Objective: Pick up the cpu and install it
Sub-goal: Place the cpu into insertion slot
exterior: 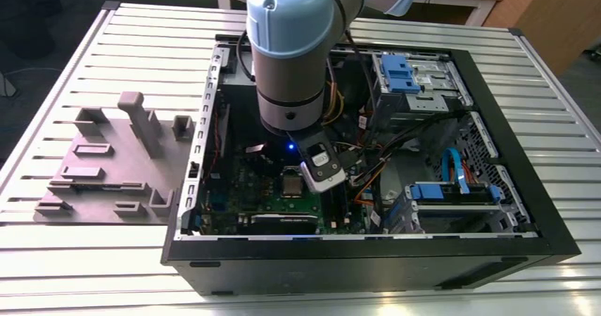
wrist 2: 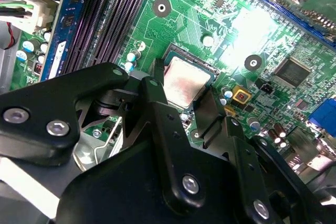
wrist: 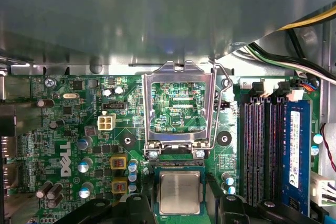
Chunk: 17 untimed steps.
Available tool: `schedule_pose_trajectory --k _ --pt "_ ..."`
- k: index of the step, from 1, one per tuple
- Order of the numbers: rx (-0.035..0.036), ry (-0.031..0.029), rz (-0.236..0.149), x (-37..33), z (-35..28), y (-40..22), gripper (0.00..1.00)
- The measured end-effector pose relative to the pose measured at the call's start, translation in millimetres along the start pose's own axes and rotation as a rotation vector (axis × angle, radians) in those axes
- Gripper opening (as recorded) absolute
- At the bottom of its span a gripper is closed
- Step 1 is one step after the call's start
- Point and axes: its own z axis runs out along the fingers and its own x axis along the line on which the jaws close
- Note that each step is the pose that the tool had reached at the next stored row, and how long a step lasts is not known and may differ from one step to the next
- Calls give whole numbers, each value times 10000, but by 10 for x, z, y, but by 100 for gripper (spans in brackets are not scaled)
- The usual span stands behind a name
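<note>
**The cpu is at its socket, but the frame is not shut**

The robot arm (exterior: 291, 48) reaches down into the open computer case (exterior: 376, 260), which lies on the table (exterior: 94, 274). A grey holder (exterior: 103, 168) sits on the table beside the case, at the exterior view's left.

The gripper (wrist: 181, 203) is low over the green board (wrist: 63, 129). Its two black fingers (wrist 2: 153, 103) sit one on each side of the cpu (wrist 2: 186, 82), right up against its edges. So the gripper is closed most of the way and looks to have hold of the cpu.

The cpu is the little silver square with a pale green edge. In both wrist views it lies flat over the dark socket (wrist 2: 195, 59), and the socket's rim peeks out past one side. It looks lined up with the socket. I cannot tell if it is all the way down in it or a tiny bit above.

So I think the picking up is done, and the cpu is at the right spot. The job is not finished, though. The shiny metal frame (wrist: 179, 106) that holds the chip down stands open next to the socket. You can see the board through its hole. The gripper has not let go yet. The long memory slots (wrist: 257, 150) run just beside the socket.
</note>
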Motion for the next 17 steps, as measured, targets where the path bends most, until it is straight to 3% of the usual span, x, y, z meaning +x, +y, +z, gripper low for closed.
schedule_pose_trajectory --k 17 --pt "3 -14 0 3 8 -20 47"
